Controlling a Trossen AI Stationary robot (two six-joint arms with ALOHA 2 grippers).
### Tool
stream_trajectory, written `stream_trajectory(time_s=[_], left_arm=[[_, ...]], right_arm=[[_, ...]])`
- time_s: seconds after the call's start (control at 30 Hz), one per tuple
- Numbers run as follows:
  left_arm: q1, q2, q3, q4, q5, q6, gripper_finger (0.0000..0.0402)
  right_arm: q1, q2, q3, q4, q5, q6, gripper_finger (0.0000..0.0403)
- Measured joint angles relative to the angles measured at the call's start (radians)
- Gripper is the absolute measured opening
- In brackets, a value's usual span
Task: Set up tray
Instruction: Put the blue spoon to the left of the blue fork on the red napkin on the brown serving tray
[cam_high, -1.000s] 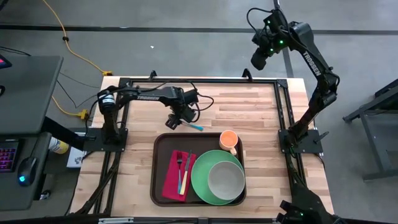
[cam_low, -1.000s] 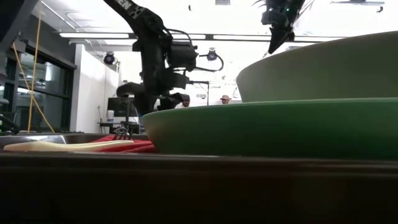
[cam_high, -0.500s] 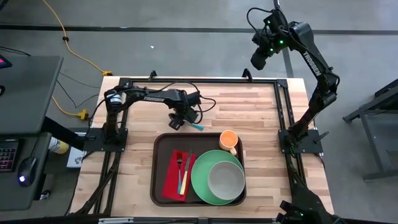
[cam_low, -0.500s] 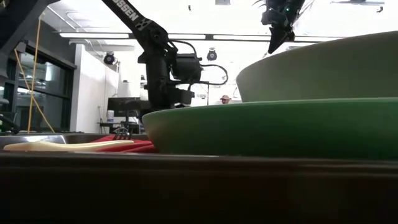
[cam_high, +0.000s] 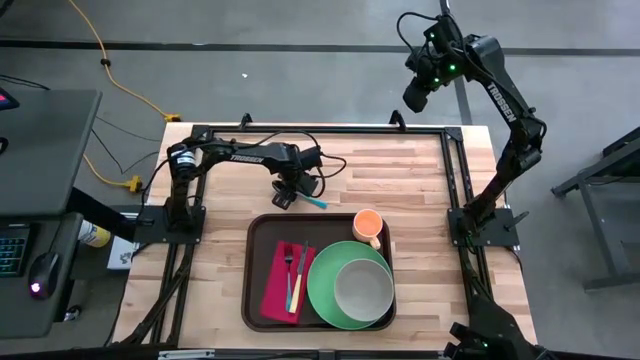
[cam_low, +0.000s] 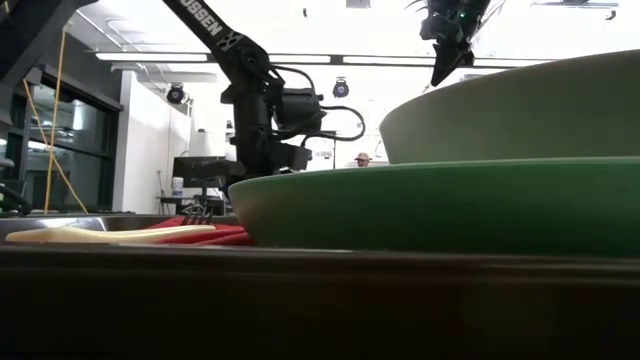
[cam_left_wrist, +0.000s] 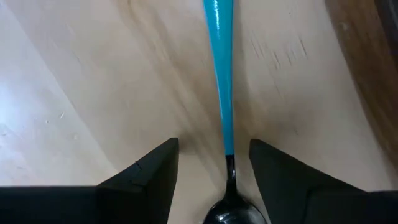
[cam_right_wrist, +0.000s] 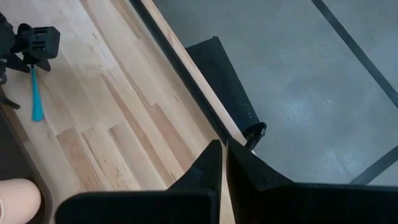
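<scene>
L gripper (cam_high: 286, 194) is low over the table (cam_high: 420, 170), just behind the tray's far rim, fingers (cam_left_wrist: 146, 180) apart w/ a blue-handled spoon (cam_left_wrist: 221, 93) lying between them on the wood, not clamped. R gripper (cam_high: 415, 97) is up high beyond the table's far edge, fingers together, holding nothing. Tray (cam_high: 258, 300) sits front-centre w/ red napkin (cam_high: 275, 290), fork (cam_high: 290, 268), green plate (cam_high: 325, 290), bowl (cam_high: 363, 288) on the plate, orange cup (cam_high: 367, 224) at far R corner.

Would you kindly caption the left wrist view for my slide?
Open left gripper straddles a blue-handled spoon lying on the table.
</scene>
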Motion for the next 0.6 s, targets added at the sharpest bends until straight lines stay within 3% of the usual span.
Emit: stream_trajectory(time_s=[0.6], left_arm=[[0.000, -0.004, -0.087, 0.075, 0.033, -0.022, 0.0079]], right_arm=[[0.000, 0.000, 0.000, 0.003, -0.004, -0.003, 0.0000]])
